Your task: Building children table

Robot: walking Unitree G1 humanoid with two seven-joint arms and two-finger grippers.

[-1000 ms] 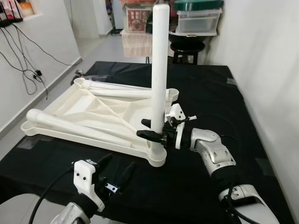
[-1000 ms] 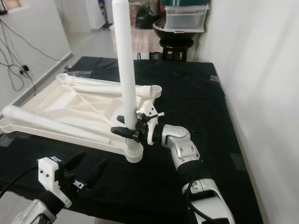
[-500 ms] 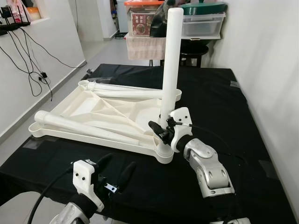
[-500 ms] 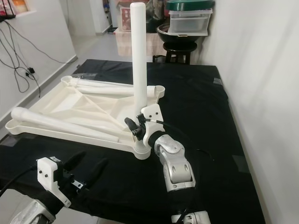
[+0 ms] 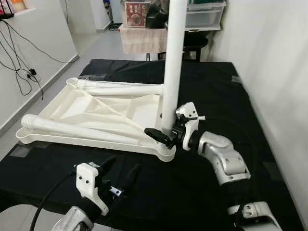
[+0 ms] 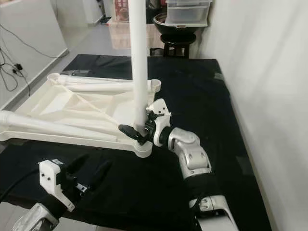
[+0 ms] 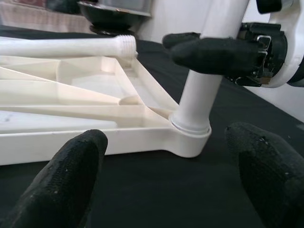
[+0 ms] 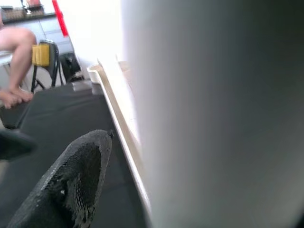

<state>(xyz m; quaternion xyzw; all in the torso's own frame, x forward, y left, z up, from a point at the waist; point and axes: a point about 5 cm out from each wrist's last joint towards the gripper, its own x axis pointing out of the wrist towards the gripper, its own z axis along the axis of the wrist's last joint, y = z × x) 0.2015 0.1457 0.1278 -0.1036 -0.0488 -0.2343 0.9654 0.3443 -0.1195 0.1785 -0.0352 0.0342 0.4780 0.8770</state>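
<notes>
Left gripper [image 5: 120,178] spread, hovering low over black cloth [image 5: 211,96], nearest the camera. At its 1 o'clock, right gripper [image 5: 163,136] pinching upright white leg [image 5: 171,72] just above its corner socket. Upturned white tabletop [image 5: 110,108] lies at 11 o'clock, three more legs [image 5: 77,129] resting on it. Beyond: white walls, cables at 10 o'clock, stool and storage bins at 12.

No readable text

The red patterned box [image 5: 136,8] behind the black tabletop [image 5: 216,96] perhaps carries printing, but it is too small to read.
</notes>
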